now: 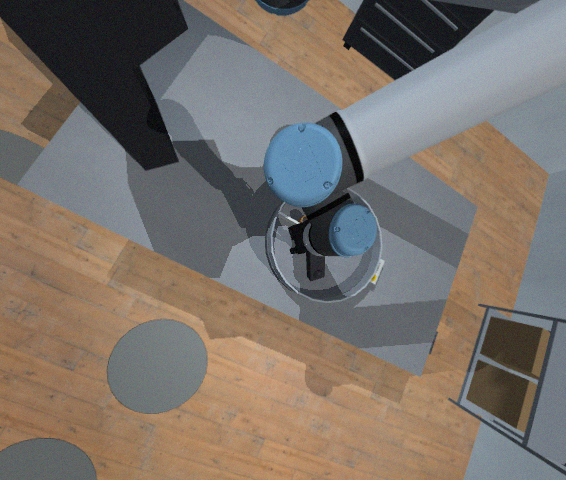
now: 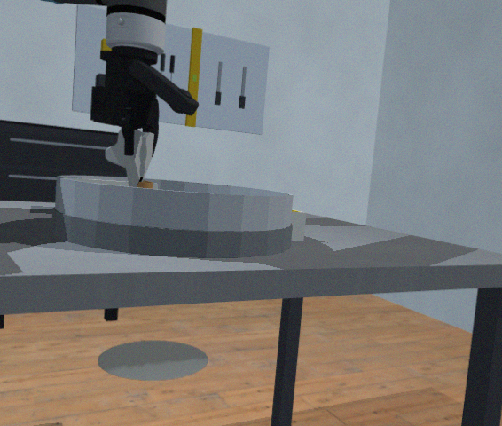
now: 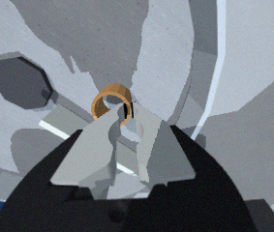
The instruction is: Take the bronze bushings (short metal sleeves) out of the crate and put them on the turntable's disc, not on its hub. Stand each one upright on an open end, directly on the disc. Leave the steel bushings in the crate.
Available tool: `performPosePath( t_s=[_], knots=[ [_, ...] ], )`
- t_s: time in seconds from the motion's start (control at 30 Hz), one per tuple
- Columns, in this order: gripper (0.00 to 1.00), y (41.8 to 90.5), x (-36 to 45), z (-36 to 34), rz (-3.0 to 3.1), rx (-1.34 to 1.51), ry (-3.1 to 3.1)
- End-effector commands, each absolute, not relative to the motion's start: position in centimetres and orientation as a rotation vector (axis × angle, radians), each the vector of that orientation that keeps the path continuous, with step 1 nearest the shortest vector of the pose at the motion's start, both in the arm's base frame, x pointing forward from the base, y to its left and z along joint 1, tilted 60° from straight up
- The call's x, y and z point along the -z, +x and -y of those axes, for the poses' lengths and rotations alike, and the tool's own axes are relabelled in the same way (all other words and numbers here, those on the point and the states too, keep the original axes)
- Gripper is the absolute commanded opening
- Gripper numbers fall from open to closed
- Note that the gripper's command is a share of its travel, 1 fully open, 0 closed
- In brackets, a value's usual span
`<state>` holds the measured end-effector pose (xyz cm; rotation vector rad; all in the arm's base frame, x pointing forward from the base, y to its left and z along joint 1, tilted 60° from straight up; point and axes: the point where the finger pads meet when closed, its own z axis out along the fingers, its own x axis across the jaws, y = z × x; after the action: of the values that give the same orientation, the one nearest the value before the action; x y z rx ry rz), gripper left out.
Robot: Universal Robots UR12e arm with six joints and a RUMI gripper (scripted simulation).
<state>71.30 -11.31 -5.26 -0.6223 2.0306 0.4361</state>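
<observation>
Hand (image 3: 127, 113) pinches bronze bushing (image 3: 108, 98) by its wall, bore roughly upright.

The arm (image 1: 459, 87) is a thick pale-grey tube ending in a black band, with round blue joint caps (image 1: 302, 164) showing small screws. The gripper (image 2: 137, 176) has a black body and light-grey wedge-shaped fingers.

matt greys, warm bronze

the bronze bushing (image 3: 110, 101) looks smooth metal; turntable (image 2: 173, 215) and table (image 2: 242, 275) are flat matt grey; the floor (image 1: 66, 289) is grained wood.
</observation>
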Motion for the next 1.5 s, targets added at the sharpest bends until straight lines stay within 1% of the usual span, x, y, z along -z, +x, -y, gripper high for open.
performPosePath(
  t_s=[0.0,1.47],
  knots=[
    [0.0,71.6,5.26,11.29,-2.029,-0.433,-0.627],
    [0.0,71.87,5.42,11.03,-2.029,-0.432,-0.626]
  ],
)
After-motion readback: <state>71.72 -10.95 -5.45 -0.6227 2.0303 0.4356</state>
